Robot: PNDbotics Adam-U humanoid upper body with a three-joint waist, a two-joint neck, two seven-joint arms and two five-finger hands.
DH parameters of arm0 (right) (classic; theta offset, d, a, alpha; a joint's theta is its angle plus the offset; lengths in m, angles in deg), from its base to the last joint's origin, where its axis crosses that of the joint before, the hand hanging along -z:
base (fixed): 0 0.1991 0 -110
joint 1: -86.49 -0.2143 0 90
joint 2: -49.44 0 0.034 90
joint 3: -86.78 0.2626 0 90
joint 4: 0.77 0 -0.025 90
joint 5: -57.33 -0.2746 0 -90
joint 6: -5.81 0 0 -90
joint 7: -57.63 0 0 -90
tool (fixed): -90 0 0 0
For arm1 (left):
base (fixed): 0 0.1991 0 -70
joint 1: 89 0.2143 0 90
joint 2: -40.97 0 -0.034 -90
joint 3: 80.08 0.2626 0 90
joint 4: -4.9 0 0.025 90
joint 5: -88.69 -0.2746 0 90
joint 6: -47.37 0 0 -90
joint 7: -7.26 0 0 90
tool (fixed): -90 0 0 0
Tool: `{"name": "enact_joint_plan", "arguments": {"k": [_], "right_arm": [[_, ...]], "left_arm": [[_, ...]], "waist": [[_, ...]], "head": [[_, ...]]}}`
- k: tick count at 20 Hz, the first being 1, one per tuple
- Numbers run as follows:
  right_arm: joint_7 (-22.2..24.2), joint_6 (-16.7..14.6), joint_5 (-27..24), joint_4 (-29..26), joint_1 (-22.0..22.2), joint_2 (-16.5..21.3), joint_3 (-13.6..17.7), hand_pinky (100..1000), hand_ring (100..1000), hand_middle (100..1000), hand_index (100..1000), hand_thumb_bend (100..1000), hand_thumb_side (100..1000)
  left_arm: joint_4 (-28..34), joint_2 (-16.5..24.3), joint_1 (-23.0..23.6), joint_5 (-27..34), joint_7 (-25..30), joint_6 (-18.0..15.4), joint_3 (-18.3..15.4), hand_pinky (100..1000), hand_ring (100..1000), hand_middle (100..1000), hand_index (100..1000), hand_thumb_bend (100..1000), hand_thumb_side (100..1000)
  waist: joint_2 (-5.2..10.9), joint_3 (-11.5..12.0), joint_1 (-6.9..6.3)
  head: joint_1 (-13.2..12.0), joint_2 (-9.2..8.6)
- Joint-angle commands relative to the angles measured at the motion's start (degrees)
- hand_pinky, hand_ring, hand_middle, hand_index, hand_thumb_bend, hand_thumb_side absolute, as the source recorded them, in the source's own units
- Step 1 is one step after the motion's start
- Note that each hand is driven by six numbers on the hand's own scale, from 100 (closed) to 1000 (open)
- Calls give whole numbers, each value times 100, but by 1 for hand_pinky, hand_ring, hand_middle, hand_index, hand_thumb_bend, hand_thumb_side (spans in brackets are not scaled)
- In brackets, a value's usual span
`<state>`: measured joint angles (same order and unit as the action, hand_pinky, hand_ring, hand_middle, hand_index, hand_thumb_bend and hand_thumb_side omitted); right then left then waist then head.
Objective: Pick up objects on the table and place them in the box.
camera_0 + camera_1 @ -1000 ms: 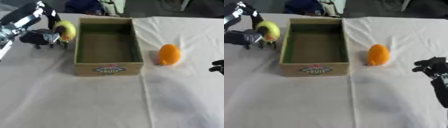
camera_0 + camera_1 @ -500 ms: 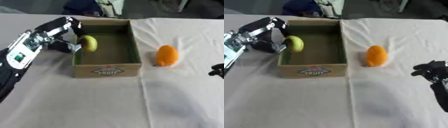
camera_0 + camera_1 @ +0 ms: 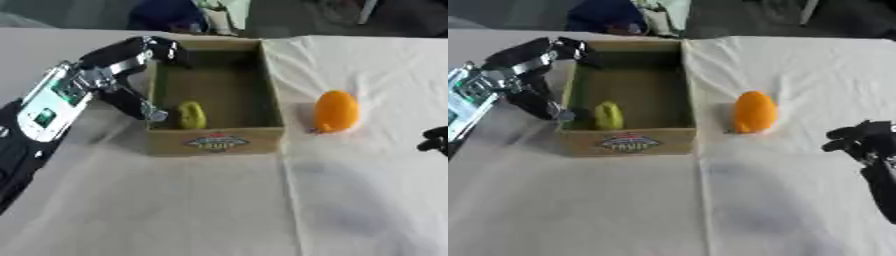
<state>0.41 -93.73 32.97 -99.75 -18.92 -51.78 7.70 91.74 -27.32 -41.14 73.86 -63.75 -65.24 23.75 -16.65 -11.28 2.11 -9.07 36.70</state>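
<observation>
- White cloth (image 3: pixel 219 200) covers the whole table, with soft wrinkles in it.
- At the top of the frame, past the table, it is dark, and a blue shape (image 3: pixel 166 14) sits there.
- A brown cardboard box (image 3: pixel 271 95) stands in the upper middle of the frame. It is open on top and has a small label (image 3: pixel 214 141) on its near wall.
- A yellow-green fruit (image 3: pixel 191 115) lies inside the box, in the near left corner, close to the front wall.
- An orange fruit (image 3: pixel 336 111) lies on the cloth to the right of the box, near it but not touching.
- The left hand (image 3: pixel 131 75) comes in from the lower left of the frame and sits at the left wall of the box.
- Its fingers are spread out and let go. Some reach over the far left corner of the box, and one points down just beside the yellow-green fruit. It holds nothing.
- The right hand (image 3: pixel 866 145) shows at the right edge of the frame, well apart from the orange fruit.
- Its dark fingers look bent, but I cannot tell if they are closed.
</observation>
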Motion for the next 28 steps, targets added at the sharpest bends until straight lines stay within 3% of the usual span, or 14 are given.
{"name": "enact_joint_plan", "arguments": {"k": [1, 5, 10, 14, 20, 28], "right_arm": [[-14, -4, -6, -59, -66, 118, 52, 616, 685, 524, 642, 100, 414], [-48, -7, 15, -59, -75, 159, 79, 616, 685, 524, 642, 100, 413], [-78, -16, 33, -60, -83, 194, 101, 616, 685, 524, 642, 100, 412], [-87, -13, 38, -63, -92, 198, 103, 616, 685, 524, 642, 100, 412], [-77, -22, 36, -58, -79, 187, 97, 616, 686, 525, 642, 100, 412], [-53, -13, 47, -48, -74, 143, 77, 617, 686, 525, 642, 100, 415]], "left_arm": [[580, 553, 76, 340, -376, 244, -456, 724, 691, 670, 790, 413, 185], [861, 1081, 542, 351, -880, 585, -963, 724, 689, 667, 791, 381, 216], [390, 1543, 1073, -441, -1171, 732, -1307, 731, 697, 676, 792, 382, 316], [-187, 1657, 1288, -1101, -1161, 643, -1365, 739, 713, 694, 797, 406, 374], [-1127, 1555, 1190, -1825, -1185, 393, -1244, 749, 742, 734, 806, 464, 443], [-1662, 1247, 911, -2075, -1001, 16, -1007, 757, 762, 770, 816, 453, 451]], "waist": [[97, 30, -28], [94, 75, -71], [87, 79, -112], [78, 86, -120], [80, 69, -101], [65, 31, -79]], "head": [[-27, -89], [-47, -116], [-73, -153], [-27, -151], [-17, -148], [-55, -133]]}}
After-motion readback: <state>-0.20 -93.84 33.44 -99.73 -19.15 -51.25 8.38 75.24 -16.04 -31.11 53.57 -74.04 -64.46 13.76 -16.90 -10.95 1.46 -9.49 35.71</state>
